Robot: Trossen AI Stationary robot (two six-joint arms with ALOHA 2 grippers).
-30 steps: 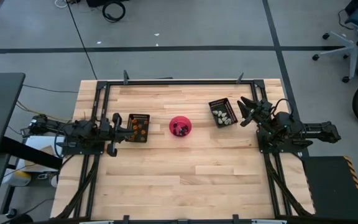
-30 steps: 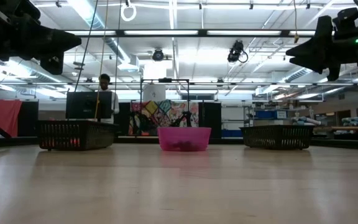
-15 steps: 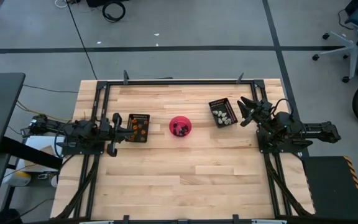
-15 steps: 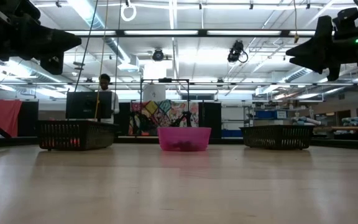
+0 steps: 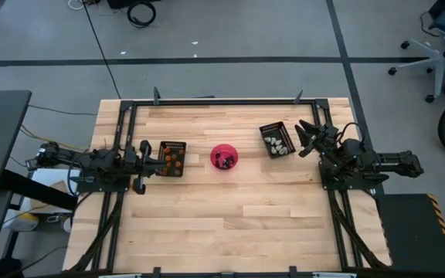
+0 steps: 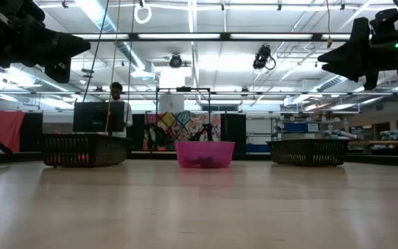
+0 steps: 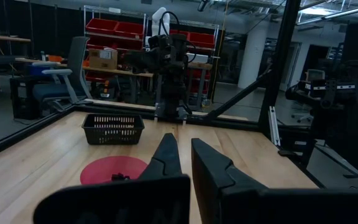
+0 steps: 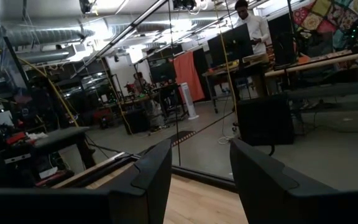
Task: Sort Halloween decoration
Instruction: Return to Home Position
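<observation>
The decoration lies sorted in three holders on the table. Orange trinkets (image 5: 174, 159) fill the left black tray (image 5: 172, 147), dark ones (image 5: 222, 160) lie in the pink bowl (image 5: 232, 164), and whitish-grey ones (image 5: 276, 143) lie in the right black tray (image 5: 267, 129). My left gripper (image 5: 147, 158) hovers at the left tray's left side, its fingers (image 7: 166, 155) nearly together around nothing. My right gripper (image 5: 304, 139) hovers just right of the right tray, open and holding nothing. In the low view both grippers (image 6: 85, 47) (image 6: 323, 57) hang well above the table.
The bowl (image 6: 204, 153) and both trays (image 6: 85, 150) (image 6: 307, 152) stand in a row across the table's middle. A black frame (image 5: 222, 101) rims the table. Bare wood (image 5: 230, 224) spreads toward the near edge. A person (image 6: 117, 104) stands at a monitor beyond the table.
</observation>
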